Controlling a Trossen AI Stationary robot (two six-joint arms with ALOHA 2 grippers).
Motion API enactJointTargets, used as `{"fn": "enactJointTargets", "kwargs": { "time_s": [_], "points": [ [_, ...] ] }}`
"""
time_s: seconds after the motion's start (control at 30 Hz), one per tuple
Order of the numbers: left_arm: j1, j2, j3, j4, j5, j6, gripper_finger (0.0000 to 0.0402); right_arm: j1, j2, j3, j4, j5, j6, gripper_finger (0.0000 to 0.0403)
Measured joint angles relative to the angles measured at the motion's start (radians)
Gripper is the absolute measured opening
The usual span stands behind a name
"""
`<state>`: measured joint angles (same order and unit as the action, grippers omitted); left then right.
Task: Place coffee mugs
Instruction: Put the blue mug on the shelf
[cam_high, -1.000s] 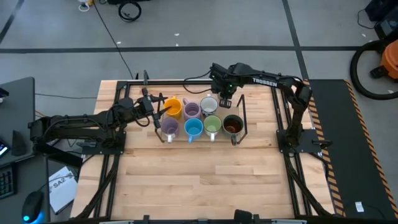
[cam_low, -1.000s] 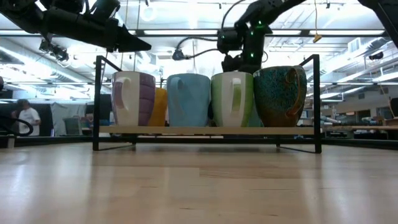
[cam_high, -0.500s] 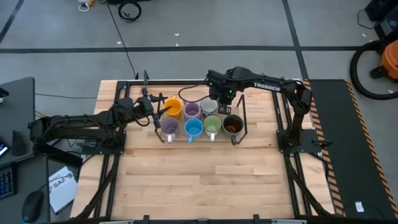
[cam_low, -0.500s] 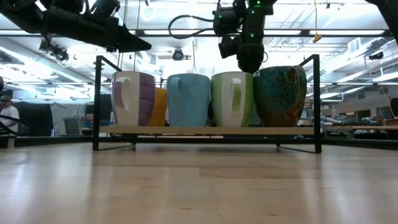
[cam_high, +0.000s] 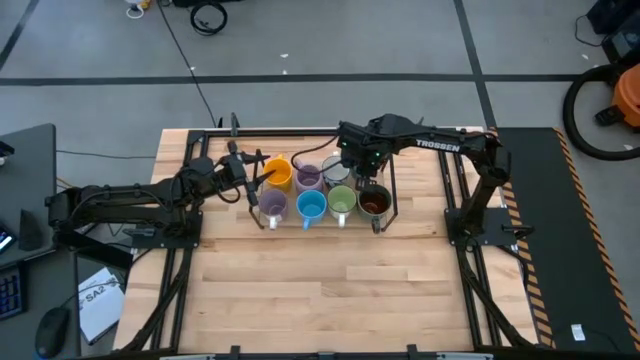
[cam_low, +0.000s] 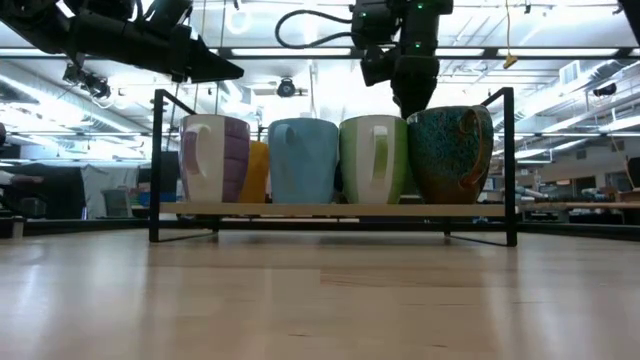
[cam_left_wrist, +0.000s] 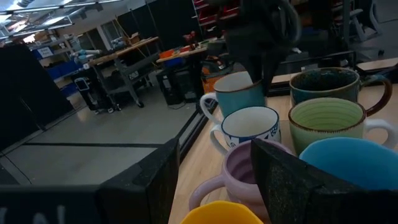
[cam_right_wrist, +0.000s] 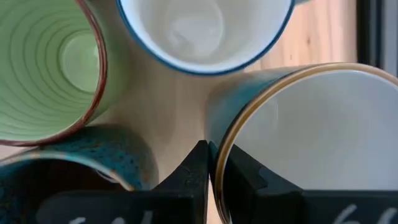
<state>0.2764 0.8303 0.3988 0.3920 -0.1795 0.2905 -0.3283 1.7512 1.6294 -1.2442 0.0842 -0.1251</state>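
A black wire rack (cam_high: 393, 190) with a wooden shelf holds coffee mugs. The near row has lavender (cam_high: 272, 205), blue (cam_high: 311, 205), green (cam_high: 342, 200) and dark (cam_high: 374, 202) mugs. Behind them stand orange (cam_high: 279, 172), lavender (cam_high: 309, 178) and white patterned (cam_high: 335, 168) mugs. My right gripper (cam_high: 362, 172) hangs over the far row's right end, shut on a teal mug with a pale inside (cam_right_wrist: 311, 124). My left gripper (cam_high: 252, 182) waits open and level at the rack's left end, beside the orange mug. My right gripper pinches the teal mug's wall at the rim (cam_right_wrist: 216, 146), one finger inside the mug and one outside. The fingers come from above and point down. The mug (cam_left_wrist: 239, 93) stays upright to the right of the white patterned mug. Whether its base is on the shelf is hidden.
The rack's upright end frames (cam_low: 510, 150) rise above the mug rims on both sides. Bare wooden table (cam_high: 320, 290) lies in front of the rack. Cables run over the far edge behind it.
My right gripper has moved toward the table's near edge, from above the rack's far rail to above the far row's right end, and has risen a little in the low view. It has stayed shut.
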Motion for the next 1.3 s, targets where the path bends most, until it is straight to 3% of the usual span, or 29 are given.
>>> {"fn": "enactJointTargets", "kwargs": {
  "time_s": [0.43, 0.97, 1.3],
  "points": [
    [0.000, 0.000, 0.000, 0.008, 0.000, 0.003, 0.0203, 0.008, -0.037, -0.076, 0.037, -0.100, 0.027, 0.0037],
    [0.000, 0.000, 0.000, 0.008, 0.000, 0.005, 0.0203, 0.008, -0.037, -0.077, 0.015, -0.137, 0.025, 0.0042],
    [0.000, 0.000, 0.000, 0.008, 0.000, 0.010, 0.0203, 0.011, -0.037, -0.077, 0.009, -0.138, 0.021, 0.0076]
  ]
}}
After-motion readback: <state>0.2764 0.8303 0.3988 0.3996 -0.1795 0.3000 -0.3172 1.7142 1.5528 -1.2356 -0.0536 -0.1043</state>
